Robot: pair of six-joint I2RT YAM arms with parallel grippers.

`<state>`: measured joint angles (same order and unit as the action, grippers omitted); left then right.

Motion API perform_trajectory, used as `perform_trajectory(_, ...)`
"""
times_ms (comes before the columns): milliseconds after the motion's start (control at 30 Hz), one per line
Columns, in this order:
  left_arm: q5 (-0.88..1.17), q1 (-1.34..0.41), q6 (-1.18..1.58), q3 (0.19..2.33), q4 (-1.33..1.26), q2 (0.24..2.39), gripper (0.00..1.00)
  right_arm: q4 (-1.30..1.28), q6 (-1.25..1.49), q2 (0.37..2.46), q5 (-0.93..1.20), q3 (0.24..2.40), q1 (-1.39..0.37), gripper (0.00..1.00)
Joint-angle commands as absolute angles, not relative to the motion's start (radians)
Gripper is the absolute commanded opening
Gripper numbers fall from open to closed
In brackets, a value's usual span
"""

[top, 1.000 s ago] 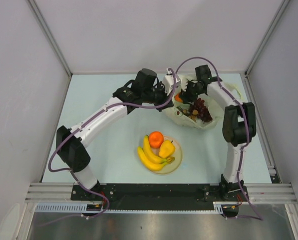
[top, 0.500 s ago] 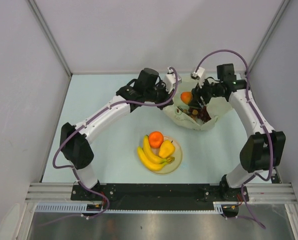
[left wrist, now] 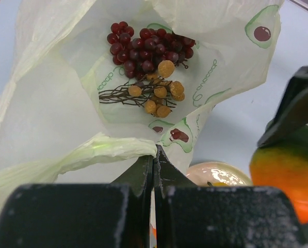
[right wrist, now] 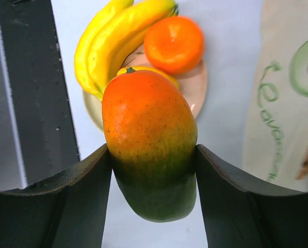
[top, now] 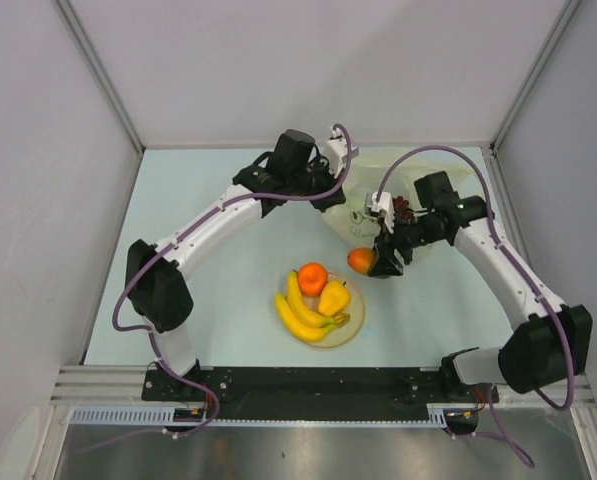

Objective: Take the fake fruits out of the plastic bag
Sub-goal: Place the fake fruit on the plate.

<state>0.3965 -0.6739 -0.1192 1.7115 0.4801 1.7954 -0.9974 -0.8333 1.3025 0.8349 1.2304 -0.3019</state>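
The pale yellow-green plastic bag lies at the back right. My left gripper is shut on the bag's rim and holds its mouth open. Inside lie dark purple grapes and brown stemmed bits. My right gripper is shut on the red-green mango, held outside the bag, between the bag and the plate. The mango also shows in the top view and the left wrist view. Bananas, an orange and a yellow lumpy fruit lie on the plate.
The round cream plate sits near the table's front centre, just near-left of the mango; it also shows in the right wrist view. Grey walls close in the table on three sides. The dark base rail runs along the near edge.
My right gripper has lifted the mango out of the bag and carried it forward and left, towards the plate. My left gripper has kept its hold on the bag's rim.
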Motion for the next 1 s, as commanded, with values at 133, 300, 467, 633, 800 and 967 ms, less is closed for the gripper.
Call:
perform_trajectory(133,0.446,-0.649,-0.071,1.715,0.453,1.756,0.0,-1.092,-1.095,1.318,0.803,1.137,-0.38,0.36)
perform_trajectory(300,0.46,-0.647,-0.066,1.715,0.451,1.75,0.0,-0.996,-1.339,1.266,0.703,1.026,-0.451,0.36)
perform_trajectory(467,0.462,-0.65,-0.061,1.7,0.449,1.733,0.0,-0.885,-1.67,1.221,0.634,0.882,-0.52,0.35)
perform_trajectory(633,0.457,-0.653,-0.069,1.681,0.454,1.715,0.0,-0.756,-1.945,1.167,0.647,0.756,-0.529,0.41)
perform_trajectory(800,0.445,-0.672,-0.09,1.654,0.456,1.69,0.0,-0.672,-2.058,1.187,0.676,0.715,-0.532,0.42)
perform_trajectory(967,0.451,-0.687,-0.095,1.628,0.456,1.68,0.0,-0.6,-2.132,1.2,0.701,0.672,-0.534,0.42)
